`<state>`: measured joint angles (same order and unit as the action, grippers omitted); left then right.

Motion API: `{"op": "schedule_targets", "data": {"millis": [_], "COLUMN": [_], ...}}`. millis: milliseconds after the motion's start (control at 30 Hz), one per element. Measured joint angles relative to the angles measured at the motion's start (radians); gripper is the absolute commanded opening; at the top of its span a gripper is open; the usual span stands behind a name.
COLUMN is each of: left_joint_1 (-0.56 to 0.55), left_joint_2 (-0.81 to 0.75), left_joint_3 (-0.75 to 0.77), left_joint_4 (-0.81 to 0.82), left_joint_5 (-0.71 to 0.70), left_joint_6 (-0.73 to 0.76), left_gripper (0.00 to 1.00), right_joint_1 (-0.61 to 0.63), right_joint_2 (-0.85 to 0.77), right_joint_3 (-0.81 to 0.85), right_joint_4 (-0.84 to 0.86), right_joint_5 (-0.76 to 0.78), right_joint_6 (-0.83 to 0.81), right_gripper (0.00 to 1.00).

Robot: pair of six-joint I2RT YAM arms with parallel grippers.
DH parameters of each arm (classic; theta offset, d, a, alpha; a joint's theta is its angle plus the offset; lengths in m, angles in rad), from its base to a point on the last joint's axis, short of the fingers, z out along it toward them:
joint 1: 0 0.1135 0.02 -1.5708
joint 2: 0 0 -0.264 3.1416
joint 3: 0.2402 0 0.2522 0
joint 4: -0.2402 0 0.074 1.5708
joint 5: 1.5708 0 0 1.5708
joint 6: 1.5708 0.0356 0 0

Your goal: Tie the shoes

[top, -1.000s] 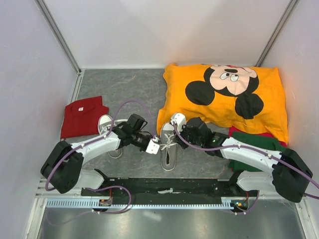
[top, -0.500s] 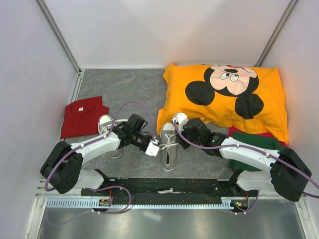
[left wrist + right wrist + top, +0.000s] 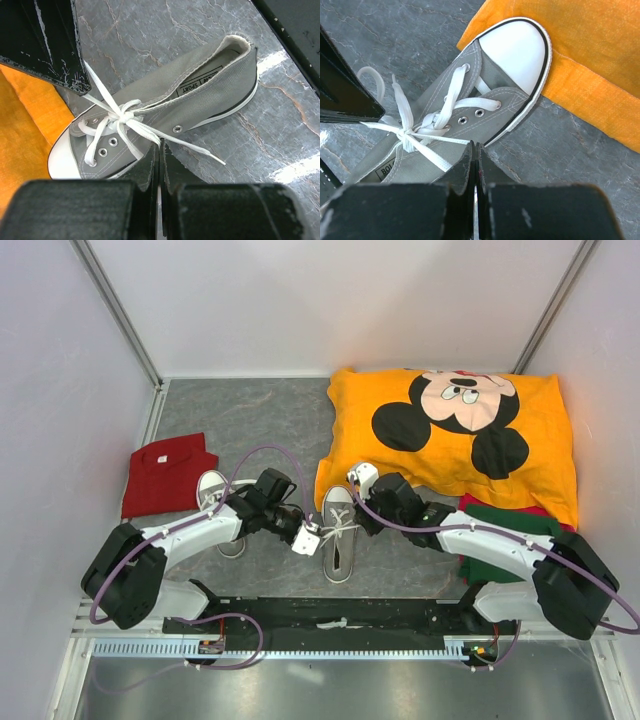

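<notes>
- A grey shoe [image 3: 338, 552] is lying on the grey table [image 3: 250, 420] in front of the two arms, toe at 12 o'clock and heel at 6 o'clock.
- Its white toe cap [image 3: 517, 47] is touching the edge of the orange pillow [image 3: 450, 430], which is spreading away from it toward 1 and 2 o'clock.
- The white lace [image 3: 102, 89] is crossing into a small knot [image 3: 125, 116] over the tongue, with strands running out to both sides.
- The left gripper [image 3: 159, 150] is sitting at the shoe's 9 o'clock side. Its fingers are pressed together, and one strand from the knot is running into the tips, its loose tail lying past them on the table.
- The right gripper [image 3: 475, 150] is hanging at about 1 o'clock of the shoe, by the toe. Its fingers are likewise pressed together, and another strand from the knot is disappearing at the tips.
- A second grey shoe [image 3: 212, 486] is lying well off at 9 o'clock, partly hidden under the left arm, just beside a folded red shirt [image 3: 168, 472].
- A green cloth [image 3: 510, 525] is lying at 3 o'clock of the first shoe, under the right arm and below the pillow.
</notes>
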<state>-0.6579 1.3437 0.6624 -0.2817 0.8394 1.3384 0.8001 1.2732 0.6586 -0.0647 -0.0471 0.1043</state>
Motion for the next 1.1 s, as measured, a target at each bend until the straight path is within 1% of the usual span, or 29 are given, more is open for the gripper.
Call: {"op": "schedule_targets", "data": {"millis": [33, 67, 100, 133, 167, 200, 267, 333, 367, 433, 467, 533, 600, 667, 700, 733, 767, 833, 933, 1000, 1100], "left_joint_1": [0.0, 0.0, 0.0, 0.0, 0.0, 0.0, 0.0, 0.0, 0.002, 0.007, 0.013, 0.027, 0.043, 0.068, 0.084, 0.106, 0.143, 0.223, 0.36, 0.413, 0.452], "left_joint_2": [0.0, 0.002, 0.003, 0.006, 0.008, 0.009, 0.009, 0.005, 0.001, -0.023, -0.042, -0.083, -0.119, -0.132, -0.129, -0.124, -0.113, -0.092, -0.061, -0.054, -0.056], "left_joint_3": [0.001, 0.003, 0.006, 0.011, 0.016, 0.021, 0.034, 0.057, 0.07, 0.105, 0.123, 0.16, 0.201, 0.275, 0.311, 0.348, 0.395, 0.473, 0.548, 0.554, 0.524], "left_joint_4": [0.0, 0.0, 0.0, -0.001, -0.006, -0.022, -0.047, -0.066, -0.074, -0.084, -0.088, -0.089, -0.091, -0.126, -0.14, -0.167, -0.195, -0.238, -0.302, -0.336, -0.379], "left_joint_5": [0.0, -0.001, -0.001, -0.001, -0.001, 0.0, -0.001, 0.0, -0.001, -0.003, -0.004, -0.013, -0.055, -0.11, -0.133, -0.141, -0.148, -0.155, -0.179, -0.214, -0.277], "left_joint_6": [0.002, 0.002, 0.002, -0.003, -0.008, -0.024, -0.063, -0.124, -0.152, -0.229, -0.267, -0.364, -0.475, -0.621, -0.681, -0.732, -0.796, -0.903, -1.058, -1.123, -1.19], "left_gripper": [0.02, 0.13, 0.22, 0.32, 0.46, 0.54, 0.6, 0.62, 0.68, 0.73, 0.78, 0.82, 0.87, 0.91, 0.92, 0.93, 0.96, 0.97, 0.99, 0.99, 0.99], "right_joint_1": [-0.003, -0.005, -0.006, -0.009, -0.011, -0.022, -0.039, -0.051, -0.054, -0.055, -0.055, -0.059, -0.072, -0.109, -0.136, -0.161, -0.19, -0.245, -0.321, -0.35, -0.388], "right_joint_2": [0.003, 0.006, 0.008, 0.013, 0.019, 0.027, 0.037, 0.037, 0.037, 0.034, 0.03, 0.009, -0.021, -0.056, -0.074, -0.089, -0.102, -0.125, -0.156, -0.175, -0.226], "right_joint_3": [0.002, 0.004, 0.007, 0.012, 0.019, 0.03, 0.051, 0.079, 0.105, 0.153, 0.175, 0.221, 0.257, 0.29, 0.305, 0.318, 0.329, 0.346, 0.347, 0.334, 0.266], "right_joint_4": [0.0, 0.0, -0.001, -0.003, -0.005, -0.012, -0.029, -0.05, -0.066, -0.09, -0.102, -0.131, -0.162, -0.196, -0.215, -0.232, -0.25, -0.291, -0.365, -0.392, -0.423], "right_joint_5": [0.0, -0.002, -0.005, -0.01, -0.009, -0.01, -0.014, -0.027, -0.032, -0.045, -0.047, -0.054, -0.059, -0.067, -0.07, -0.07, -0.073, -0.087, -0.115, -0.126, -0.146], "right_joint_6": [-0.001, -0.003, -0.008, -0.017, -0.028, -0.047, -0.081, -0.117, -0.141, -0.176, -0.192, -0.22, -0.233, -0.232, -0.231, -0.227, -0.221, -0.202, -0.154, -0.116, -0.037], "right_gripper": [0.0, 0.0, 0.01, 0.08, 0.29, 0.38, 0.5, 0.59, 0.67, 0.71, 0.75, 0.79, 0.84, 0.88, 0.9, 0.93, 0.95, 0.97, 0.98, 0.98, 0.98]}}
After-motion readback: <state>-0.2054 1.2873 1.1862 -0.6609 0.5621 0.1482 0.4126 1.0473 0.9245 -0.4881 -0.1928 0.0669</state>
